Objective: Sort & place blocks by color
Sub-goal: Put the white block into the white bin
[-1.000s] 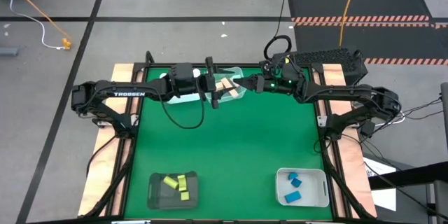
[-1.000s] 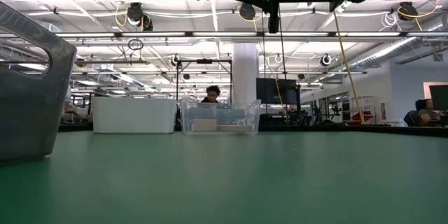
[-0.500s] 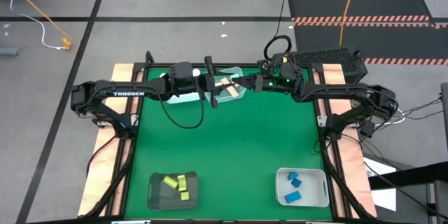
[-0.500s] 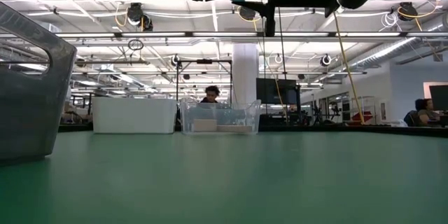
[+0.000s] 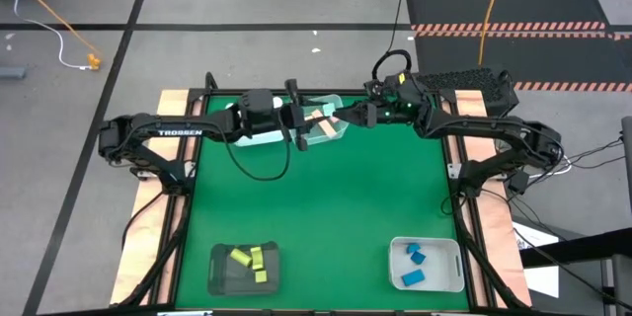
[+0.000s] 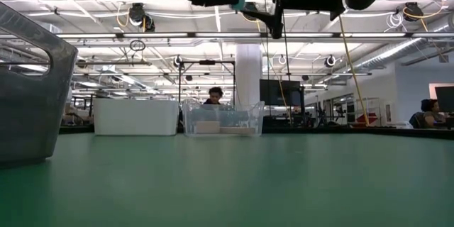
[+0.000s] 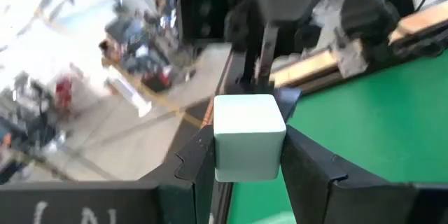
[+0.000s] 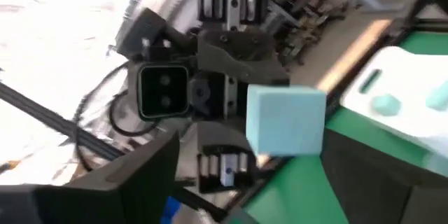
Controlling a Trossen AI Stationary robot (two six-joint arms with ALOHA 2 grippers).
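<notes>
**Mint-teal block being held between two robot arms above the far end of the counter**

Mint-teal block [image 7: 248,136], a small cube, is sitting clamped between the fingers [image 7: 199,161] of the left gripper [image 7: 248,164], one finger pressing on each side. The block is hanging in the air, high above the green counter [image 5: 326,197].

The right gripper [image 5: 357,117] is facing the left one from close by. Its fingers [image 8: 133,175] are standing spread wide, one to each side of the same block, with a gap showing on only one side. They are not gripping it.

Below both sets of fingers a clear bin [image 5: 321,126] is standing at the far edge of the counter, with tan blocks [image 5: 316,118] lying in it. Just beside it, on the left arm's side, a white bin [image 6: 136,116] is holding more mint-teal blocks [image 8: 383,103].

Far from the fingers, at the near edge of the counter, two more bins are standing well apart. A dark bin [image 5: 219,275] on the left arm's side is holding yellow-green blocks [image 5: 252,257]. A white tray-like bin [image 5: 454,267] on the right arm's side is holding blue blocks [image 5: 413,276].

In the room beyond the counter, a person [image 6: 215,96] is showing behind the clear bin.
</notes>
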